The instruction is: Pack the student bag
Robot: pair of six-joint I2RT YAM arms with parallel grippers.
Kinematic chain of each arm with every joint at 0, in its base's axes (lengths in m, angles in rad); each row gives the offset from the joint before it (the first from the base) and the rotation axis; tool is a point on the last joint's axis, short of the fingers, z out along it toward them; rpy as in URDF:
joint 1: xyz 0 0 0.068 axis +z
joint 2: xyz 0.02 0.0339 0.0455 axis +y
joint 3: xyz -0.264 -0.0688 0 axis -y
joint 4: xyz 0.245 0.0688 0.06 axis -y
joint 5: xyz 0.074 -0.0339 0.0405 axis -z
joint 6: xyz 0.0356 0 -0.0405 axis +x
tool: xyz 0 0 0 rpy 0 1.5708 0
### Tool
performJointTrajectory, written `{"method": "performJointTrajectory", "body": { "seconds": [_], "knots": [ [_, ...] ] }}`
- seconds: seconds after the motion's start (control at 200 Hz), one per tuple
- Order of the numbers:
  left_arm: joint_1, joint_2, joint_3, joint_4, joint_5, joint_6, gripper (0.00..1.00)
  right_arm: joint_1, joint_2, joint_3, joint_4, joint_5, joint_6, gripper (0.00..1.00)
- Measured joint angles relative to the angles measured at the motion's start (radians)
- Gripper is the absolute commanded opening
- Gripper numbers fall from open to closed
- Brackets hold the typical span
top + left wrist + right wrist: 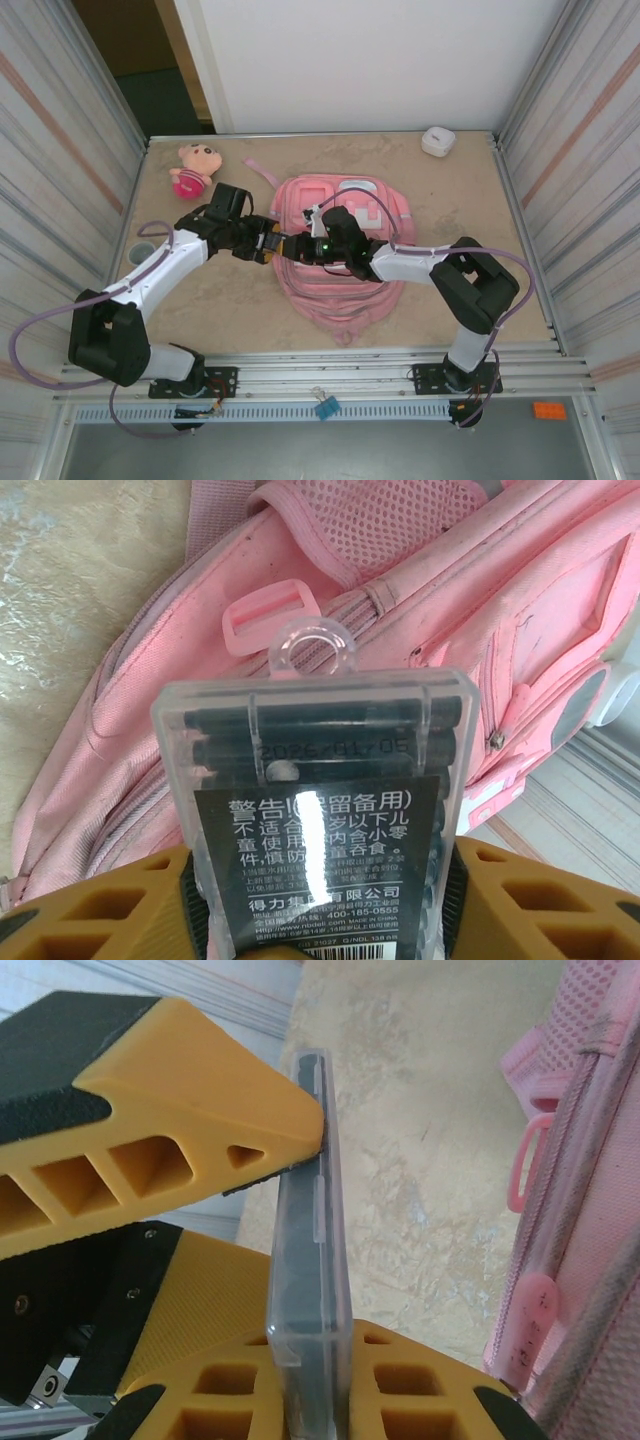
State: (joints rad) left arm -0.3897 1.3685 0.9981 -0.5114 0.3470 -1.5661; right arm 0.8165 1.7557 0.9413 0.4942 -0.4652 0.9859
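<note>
2 white-and-black arms [150, 275], lilac cables [60, 302], ribbed orange fingers [90, 910].

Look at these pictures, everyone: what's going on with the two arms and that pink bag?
Both arms meet at the left edge of the pink backpack, which lies on the table. The left claw holds a clear plastic case of dark ink cartridges across its width; the right claw grips the same case across its thickness. It looks like a handover, with the case not yet in the backpack. A plush doll sits at the far left.
</note>
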Motion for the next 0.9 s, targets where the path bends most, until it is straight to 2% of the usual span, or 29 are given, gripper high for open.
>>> {"method": "performJointTrajectory", "body": {
  "seconds": [0.075, 0.19, 0.266, 0.396, 0.486, 0.601, 0.712, 0.807, 0.902],
  "knots": [
    [-0.011, 0.000, 0.009, -0.019, -0.032, 0.036, 0.78, -0.008, -0.023, -0.023, 0.003, -0.002, 0.002, 0.02],
    [-0.037, 0.000, 0.077, -0.101, -0.137, 0.153, 0.83, -0.056, -0.118, -0.096, -0.033, 0.000, -0.003, 0.03],
    [-0.063, -0.002, 0.130, -0.134, -0.233, 0.263, 0.78, -0.108, -0.220, -0.143, -0.099, 0.004, -0.027, 0.03],
    [-0.126, -0.033, 0.163, -0.138, -0.414, 0.489, 0.62, -0.224, -0.435, -0.187, -0.274, -0.008, -0.090, 0.06],
    [-0.171, -0.067, 0.137, -0.072, -0.516, 0.700, 0.59, -0.335, -0.562, -0.179, -0.418, -0.058, -0.153, 0.06],
    [-0.189, -0.125, 0.022, 0.118, -0.503, 0.998, 0.58, -0.507, -0.663, -0.137, -0.633, -0.143, -0.238, 0.06],
    [-0.203, -0.140, -0.073, 0.280, -0.452, 1.285, 0.59, -0.668, -0.721, -0.131, -0.762, -0.252, -0.287, 0.07],
    [-0.251, -0.124, -0.091, 0.338, -0.370, 1.558, 0.62, -0.787, -0.735, -0.131, -0.864, -0.332, -0.332, 0.05],
    [-0.332, -0.072, -0.073, 0.346, -0.286, 1.824, 0.65, -0.851, -0.736, -0.132, -0.952, -0.385, -0.370, 0.05]
  ]
}}
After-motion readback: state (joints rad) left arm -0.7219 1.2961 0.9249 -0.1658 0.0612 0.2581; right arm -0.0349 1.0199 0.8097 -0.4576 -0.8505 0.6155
